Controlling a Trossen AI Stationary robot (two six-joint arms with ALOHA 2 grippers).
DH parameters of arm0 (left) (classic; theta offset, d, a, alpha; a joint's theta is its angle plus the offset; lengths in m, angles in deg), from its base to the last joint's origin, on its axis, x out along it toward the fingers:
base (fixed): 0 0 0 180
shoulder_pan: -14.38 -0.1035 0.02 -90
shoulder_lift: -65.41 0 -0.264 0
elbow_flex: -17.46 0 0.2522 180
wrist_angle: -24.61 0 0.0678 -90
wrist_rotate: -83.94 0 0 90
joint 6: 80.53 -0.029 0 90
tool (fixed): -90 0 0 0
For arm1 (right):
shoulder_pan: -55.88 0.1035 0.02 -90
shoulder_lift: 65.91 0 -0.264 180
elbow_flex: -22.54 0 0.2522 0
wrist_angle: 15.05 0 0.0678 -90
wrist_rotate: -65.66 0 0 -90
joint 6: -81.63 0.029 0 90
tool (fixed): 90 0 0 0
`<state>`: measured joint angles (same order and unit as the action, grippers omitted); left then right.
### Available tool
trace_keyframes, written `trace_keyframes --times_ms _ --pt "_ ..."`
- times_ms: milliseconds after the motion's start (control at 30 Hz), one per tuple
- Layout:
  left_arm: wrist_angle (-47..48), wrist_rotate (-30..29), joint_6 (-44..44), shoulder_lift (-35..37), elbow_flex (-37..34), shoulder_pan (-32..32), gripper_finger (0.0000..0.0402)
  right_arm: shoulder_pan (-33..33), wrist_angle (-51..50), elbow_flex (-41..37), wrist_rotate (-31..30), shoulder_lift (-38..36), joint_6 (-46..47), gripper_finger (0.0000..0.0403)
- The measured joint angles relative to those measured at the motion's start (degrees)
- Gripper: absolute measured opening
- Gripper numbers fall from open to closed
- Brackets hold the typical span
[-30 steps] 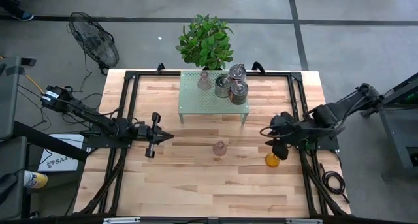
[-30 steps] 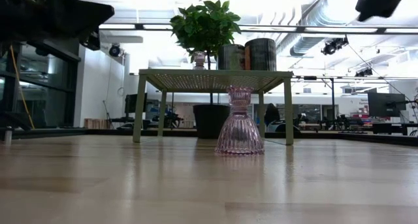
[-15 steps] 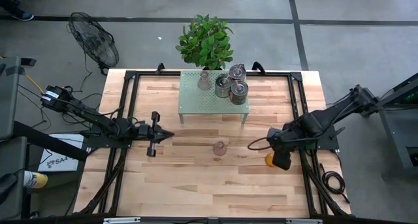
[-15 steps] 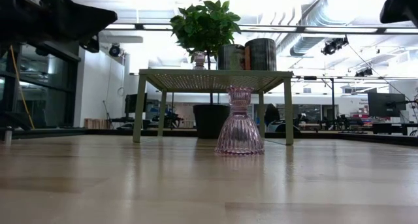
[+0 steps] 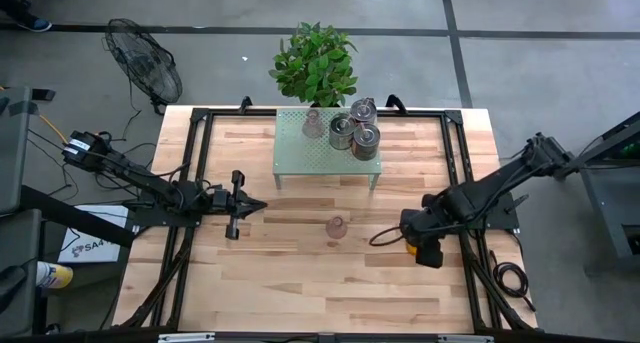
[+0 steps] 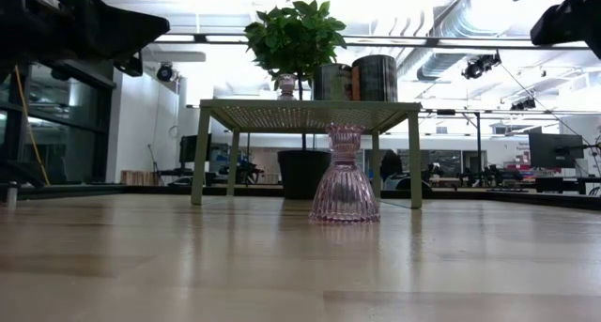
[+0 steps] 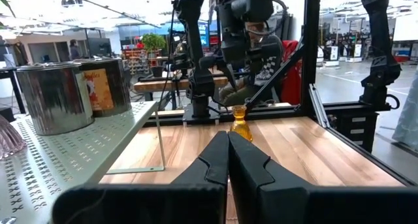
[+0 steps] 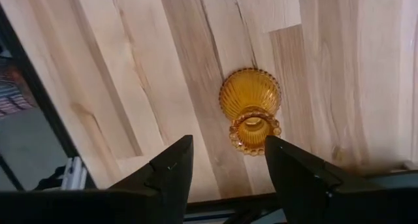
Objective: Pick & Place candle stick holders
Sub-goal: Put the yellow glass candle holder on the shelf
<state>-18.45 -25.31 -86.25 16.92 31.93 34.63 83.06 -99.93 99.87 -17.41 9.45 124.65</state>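
An amber-orange glass holder [image 8: 250,110] stands upright on its base on the wooden table near the right edge; it also shows in the left wrist view [image 7: 240,125]. My right gripper [image 8: 225,160] is open right above it [image 5: 412,239], pointing down, its fingers clear of the glass. A pale pink glass holder [image 5: 336,226] stands on the table's middle. Three silver holders [image 5: 353,126] and a second pink one [image 5: 312,125] stand on the green perforated shelf [image 5: 300,155]. My left gripper [image 5: 255,207] is shut and empty, level over the table's left half.
A potted plant [image 5: 315,61] stands behind the shelf at the far edge. Black frame rails [image 5: 455,153] run along the table's left and right sides. Bare wood lies between the pink holder and the near edge.
My right gripper has gone toward the table's near edge, coming over the amber holder, which it now mostly covers in the high view. The holders have stayed where they were.
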Motion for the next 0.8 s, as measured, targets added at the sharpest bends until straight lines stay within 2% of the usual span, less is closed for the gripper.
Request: trace_keyframes --times_ms 267,400,567,800 --pt "0.0 0.0 0.0 0.0 0.0 0.0 0.0 3.0 0.0 0.0 -0.4 2.4 0.2 0.0185" --pt "0.0 0.0 0.0 0.0 0.0 0.0 0.0 5.4 -1.1 0.0 -1.3 2.7 4.2 0.0185" --pt "0.0 0.1 0.0 0.0 0.0 0.0 0.0 11.3 -2.9 0.0 -9.6 2.1 14.6 0.0185" --pt "0.0 0.2 0.0 0.0 0.0 0.0 0.0 24.8 -3.0 -0.3 -25.3 2.1 34.3 0.0185"
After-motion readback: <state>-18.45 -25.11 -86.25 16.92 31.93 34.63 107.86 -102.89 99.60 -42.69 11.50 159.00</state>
